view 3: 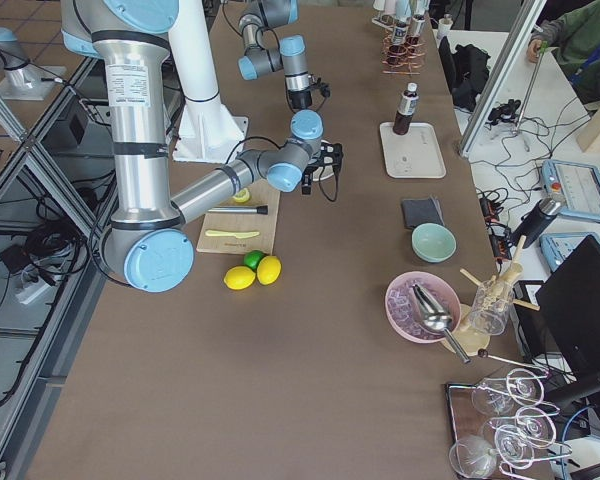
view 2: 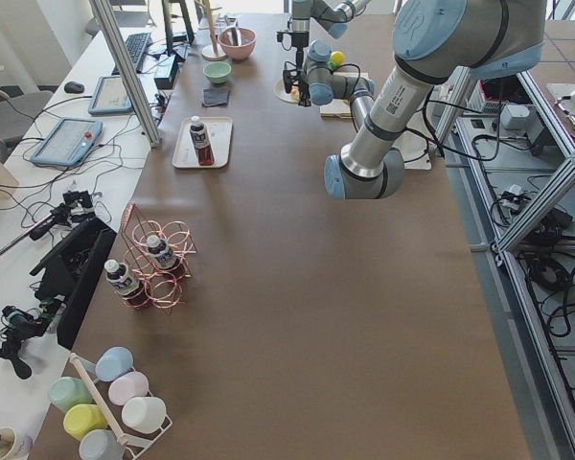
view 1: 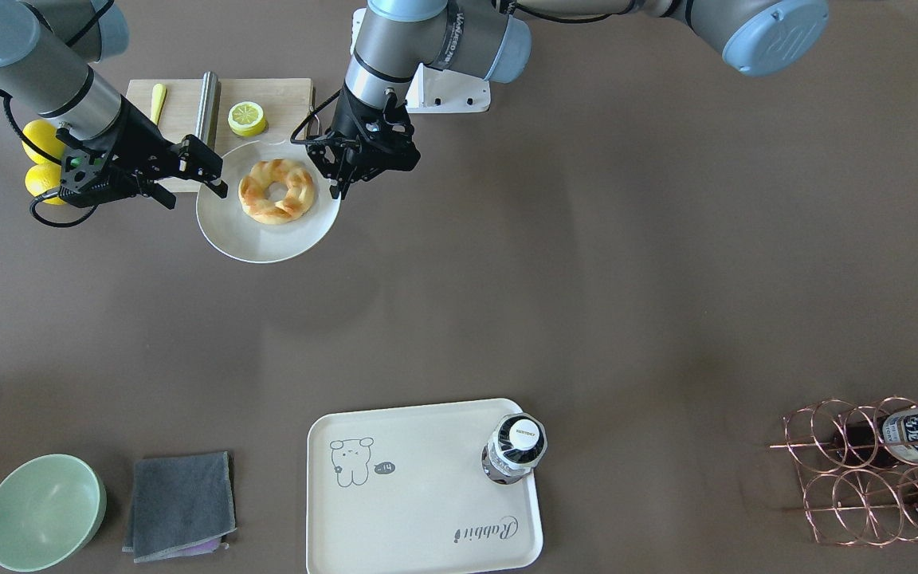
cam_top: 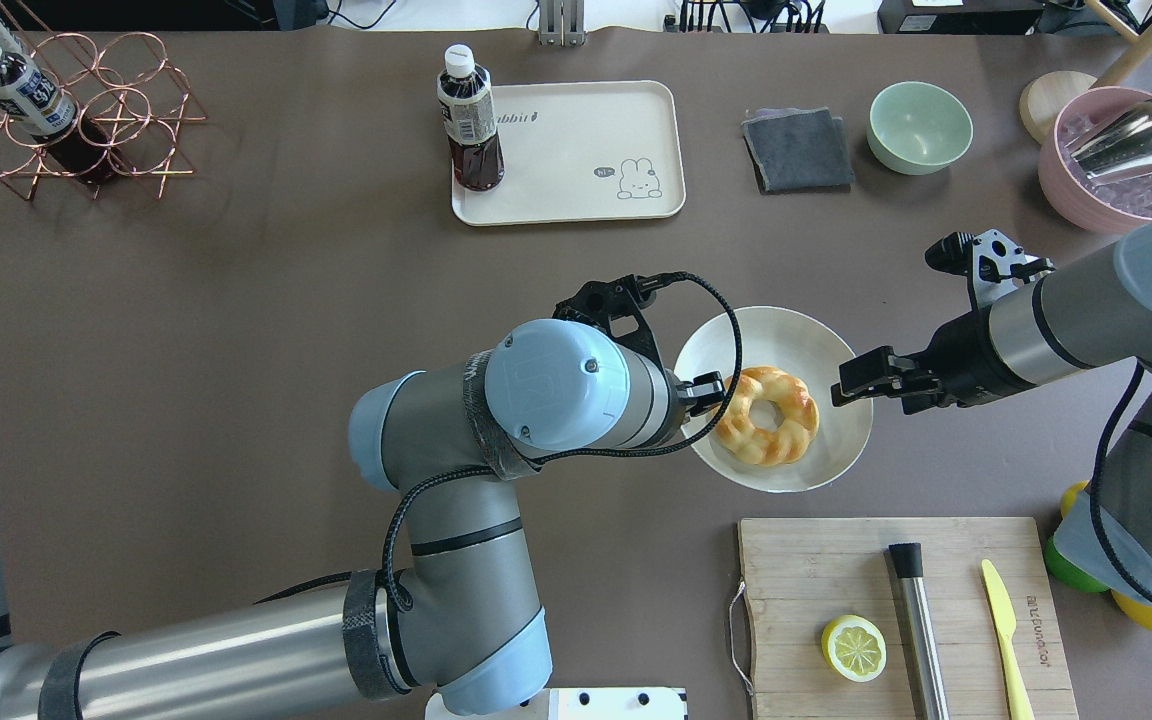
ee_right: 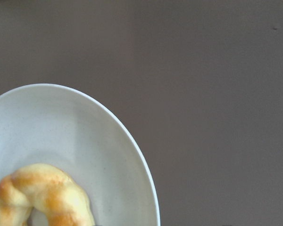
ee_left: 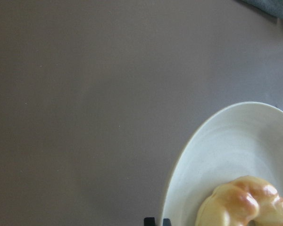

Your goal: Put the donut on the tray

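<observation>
The donut (view 1: 277, 190) is a twisted golden ring lying on a round off-white plate (view 1: 252, 239) near the cutting board; it also shows in the overhead view (cam_top: 766, 415). My left gripper (view 1: 333, 177) is at the plate's rim on the robot's left side. In the left wrist view its tips (ee_left: 157, 221) sit close together astride the rim. My right gripper (view 1: 216, 174) is open at the opposite rim, beside the donut and not touching it. The cream tray (view 1: 419, 510) with the bear drawing lies far across the table.
A dark drink bottle (view 1: 515, 448) stands on the tray's corner. A wooden cutting board (view 1: 284, 100) holds a lemon half (view 1: 247, 118), a yellow knife and a steel rod. A green bowl (view 1: 43, 512), a grey cloth (view 1: 180, 504) and a copper bottle rack (view 1: 881, 470) line the far edge.
</observation>
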Tool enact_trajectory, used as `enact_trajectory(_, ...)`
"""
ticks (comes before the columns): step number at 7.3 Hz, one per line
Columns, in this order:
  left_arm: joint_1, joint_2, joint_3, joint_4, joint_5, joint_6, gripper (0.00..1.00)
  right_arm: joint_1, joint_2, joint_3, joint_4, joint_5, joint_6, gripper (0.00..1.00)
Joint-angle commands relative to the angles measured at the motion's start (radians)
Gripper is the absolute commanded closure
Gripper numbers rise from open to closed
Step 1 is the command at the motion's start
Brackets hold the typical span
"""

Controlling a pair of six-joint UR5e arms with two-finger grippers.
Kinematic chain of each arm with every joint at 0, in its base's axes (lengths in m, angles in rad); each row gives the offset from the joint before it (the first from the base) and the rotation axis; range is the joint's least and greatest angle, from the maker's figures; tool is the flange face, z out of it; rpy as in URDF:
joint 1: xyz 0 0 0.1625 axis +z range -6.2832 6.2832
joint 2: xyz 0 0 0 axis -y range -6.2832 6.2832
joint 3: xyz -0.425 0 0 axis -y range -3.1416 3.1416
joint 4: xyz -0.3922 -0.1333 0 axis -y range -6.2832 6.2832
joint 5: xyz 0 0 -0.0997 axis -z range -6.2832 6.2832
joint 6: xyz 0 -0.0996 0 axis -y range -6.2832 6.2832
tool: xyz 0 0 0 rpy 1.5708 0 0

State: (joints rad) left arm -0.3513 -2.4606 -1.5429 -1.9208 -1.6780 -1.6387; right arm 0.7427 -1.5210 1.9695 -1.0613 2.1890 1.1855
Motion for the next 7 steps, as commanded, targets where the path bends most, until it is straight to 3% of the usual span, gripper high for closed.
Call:
enact_trajectory(1,0.0,0.002,0.001,-0.001,0.003,0.0,1.0,-0.017,-0.03,0.032,-0.002,-0.009,0.016,0.78)
enact_trajectory(2,0.002,0.002,0.003,-0.009,0.003,0.0,1.0,-0.017,-0.034,0.038,-0.003,-0.009,0.016,0.95)
enact_trajectory(3,0.006,0.008,0.003,-0.026,0.007,0.0,1.0,-0.02,-0.033,0.04,-0.003,-0.009,0.017,1.0)
enact_trajectory(6,0.006,0.009,-0.006,-0.027,0.006,0.006,1.0,-0.029,-0.033,0.052,-0.003,-0.026,0.051,1.0)
enact_trajectory(7,0.005,0.017,-0.019,-0.029,-0.002,0.017,0.65,-0.028,-0.033,0.055,-0.003,-0.026,0.051,1.0)
